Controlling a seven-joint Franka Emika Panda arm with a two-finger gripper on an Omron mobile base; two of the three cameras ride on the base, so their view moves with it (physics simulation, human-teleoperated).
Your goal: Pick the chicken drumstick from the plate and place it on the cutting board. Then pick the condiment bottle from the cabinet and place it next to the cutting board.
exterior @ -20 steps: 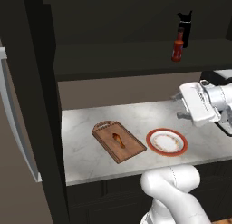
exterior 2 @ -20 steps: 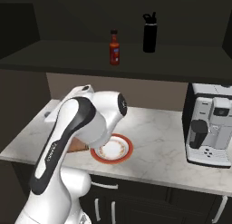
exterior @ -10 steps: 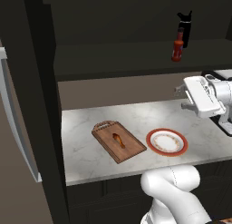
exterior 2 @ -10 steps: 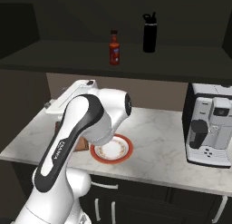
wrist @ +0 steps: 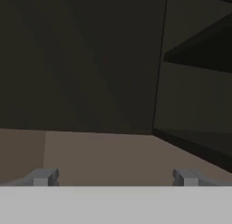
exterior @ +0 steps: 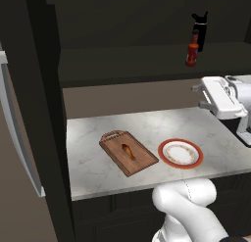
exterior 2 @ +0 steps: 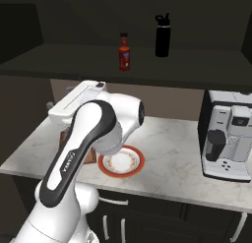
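The chicken drumstick (exterior: 128,151) lies on the brown cutting board (exterior: 129,154), left of the red-rimmed plate (exterior: 180,153), which holds nothing. The red condiment bottle (exterior: 192,49) (exterior 2: 124,52) stands on the dark cabinet's shelf (exterior: 137,64) (exterior 2: 69,65). My white hand (exterior: 218,96) (exterior 2: 78,102) hovers above the counter, below the shelf and right of the plate. In the hand view my gripper (wrist: 116,177) is open, its fingertips (wrist: 44,177) far apart with nothing between them, facing the tan back wall. My arm hides most of the board (exterior 2: 62,138) in the right base view.
A taller black bottle (exterior: 199,30) (exterior 2: 162,35) stands just behind the red one on the shelf. A coffee machine (exterior 2: 229,136) occupies the counter's right end. A dark cabinet side wall (exterior: 49,113) bounds the counter on the left.
My hand has risen a little and turned over the right part of the counter. The drumstick, board, plate and bottles have stayed put.
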